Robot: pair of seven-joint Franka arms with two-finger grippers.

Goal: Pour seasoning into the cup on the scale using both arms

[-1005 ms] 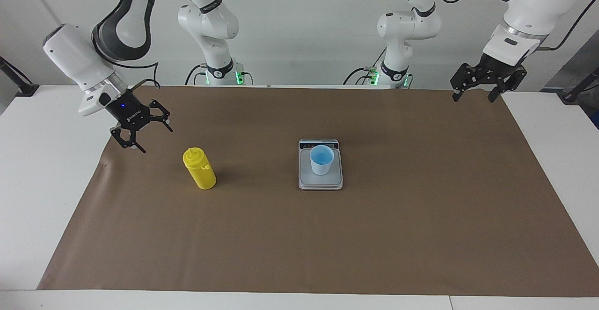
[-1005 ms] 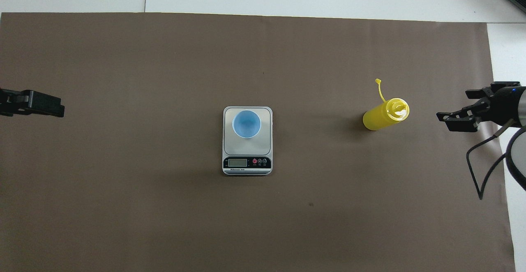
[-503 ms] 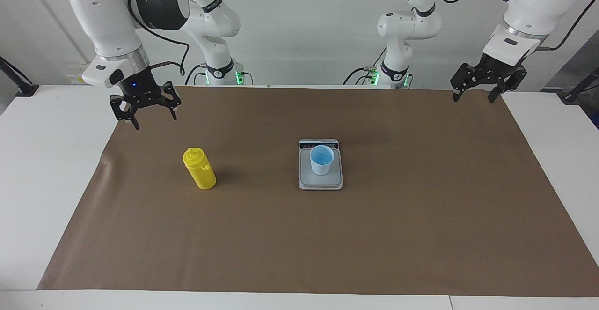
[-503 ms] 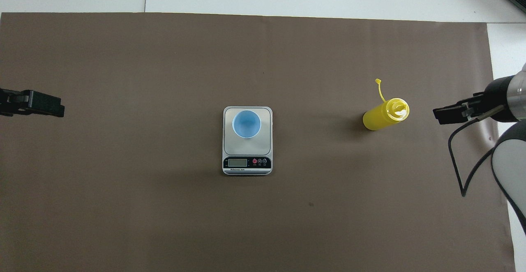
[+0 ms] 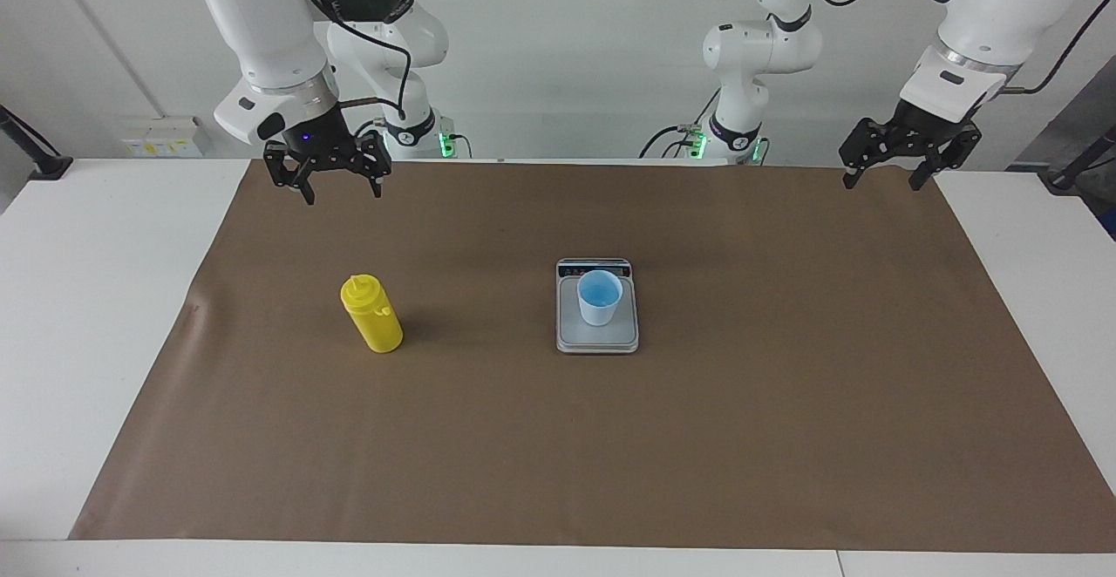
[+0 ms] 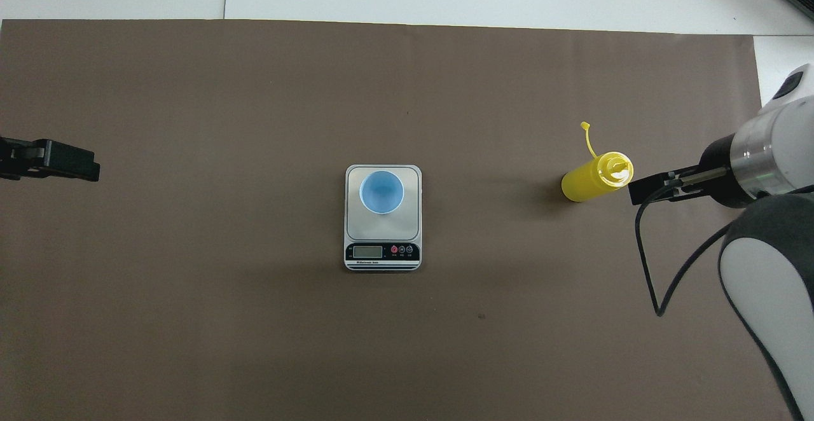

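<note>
right gripper (image 5: 330, 183) apart, over mat | left gripper (image 5: 885, 178) apart, waiting | seasoning (image 5: 372, 314) upright

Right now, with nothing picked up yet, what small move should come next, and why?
Probably the right gripper should come down and close around the seasoning. It hangs open in the air, not touching the bottle, which stands upright on the brown mat toward the right arm's end. The cup already sits on the scale. The left gripper waits, open, at its own end.

The overhead picture's edge cuts off most of the left arm (image 6: 48, 159), and the scale (image 6: 383, 217) display is unreadable
</note>
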